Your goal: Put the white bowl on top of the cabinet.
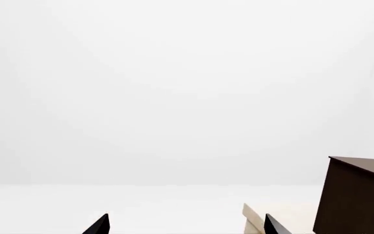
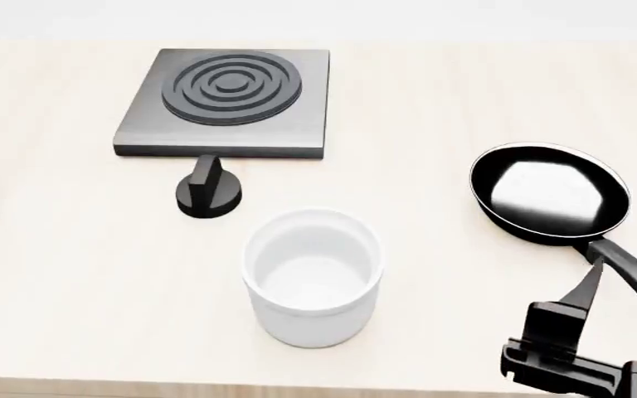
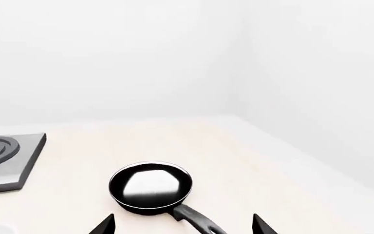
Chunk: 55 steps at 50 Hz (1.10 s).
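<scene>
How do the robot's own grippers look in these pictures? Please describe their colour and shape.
Only little of them shows. In the head view, the right gripper is matte black, built of blocky, angular parts with a thin pointed finger. In both wrist views, the fingertips appear as plain black, sharp triangular points. No cables, markings or other colours are visible; the arms themselves are out of view.

You see bright, even, diffuse light in all three views, with sharp focus, no blur and no edge distortion. Shadows are soft and faint beneath the white bowl (image 2: pixel 313 278) and stove plate (image 2: pixel 228 103). A broad white glare patch fills the frying pan (image 2: pixel 549 195); pale walls look nearly washed out.
</scene>
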### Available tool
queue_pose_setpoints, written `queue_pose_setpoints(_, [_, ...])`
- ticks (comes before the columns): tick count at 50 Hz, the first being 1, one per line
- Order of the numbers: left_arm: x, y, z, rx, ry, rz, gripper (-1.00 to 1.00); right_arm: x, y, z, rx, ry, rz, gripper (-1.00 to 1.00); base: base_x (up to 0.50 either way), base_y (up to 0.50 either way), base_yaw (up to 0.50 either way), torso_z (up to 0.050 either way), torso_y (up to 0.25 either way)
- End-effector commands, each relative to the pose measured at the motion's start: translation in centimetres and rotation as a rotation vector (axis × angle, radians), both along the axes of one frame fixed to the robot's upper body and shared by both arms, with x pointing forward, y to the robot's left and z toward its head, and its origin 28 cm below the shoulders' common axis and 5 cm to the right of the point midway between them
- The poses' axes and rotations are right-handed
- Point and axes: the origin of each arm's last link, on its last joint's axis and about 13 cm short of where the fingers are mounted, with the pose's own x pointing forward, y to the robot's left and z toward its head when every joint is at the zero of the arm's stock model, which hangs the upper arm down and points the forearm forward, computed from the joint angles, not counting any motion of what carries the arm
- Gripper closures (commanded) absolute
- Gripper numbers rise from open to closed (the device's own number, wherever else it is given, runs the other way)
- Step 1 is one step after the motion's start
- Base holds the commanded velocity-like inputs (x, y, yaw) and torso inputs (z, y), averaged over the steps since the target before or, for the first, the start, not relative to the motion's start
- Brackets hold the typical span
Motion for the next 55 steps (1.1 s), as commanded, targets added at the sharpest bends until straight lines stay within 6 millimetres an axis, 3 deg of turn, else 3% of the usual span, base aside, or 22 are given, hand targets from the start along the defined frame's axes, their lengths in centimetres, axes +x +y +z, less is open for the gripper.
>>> queue_pose_setpoints(1, [0.0, 0.0, -0.1, -0.004, 0.001, -0.005, -1.00, 0.4, 0.8, 2.7, -0.062, -0.012, 0.076, -1.00, 0.00, 0.00, 0.00, 0.000, 0.000])
queue_pose_setpoints(19, [0.3, -0.1, -0.2, -0.010, 0.003, -0.013, -1.00, 0.1, 1.9, 3.4, -0.059, -0.036, 0.145, -1.00, 0.10, 0.13, 0.00, 0.000, 0.000])
queue_pose_setpoints(53, [0.2, -0.1, -0.3, -0.011, 0.004, -0.014, -1.00, 0.0, 1.7, 3.2, -0.039, -0.032, 0.149, -1.00, 0.19, 0.24, 0.00, 0.000, 0.000])
queue_pose_setpoints(55, [0.2, -0.1, -0.3, -0.012, 0.003, -0.016, -1.00, -0.4, 1.5, 3.3, -0.017, -0.111, 0.170, -1.00, 0.00, 0.00, 0.00, 0.000, 0.000])
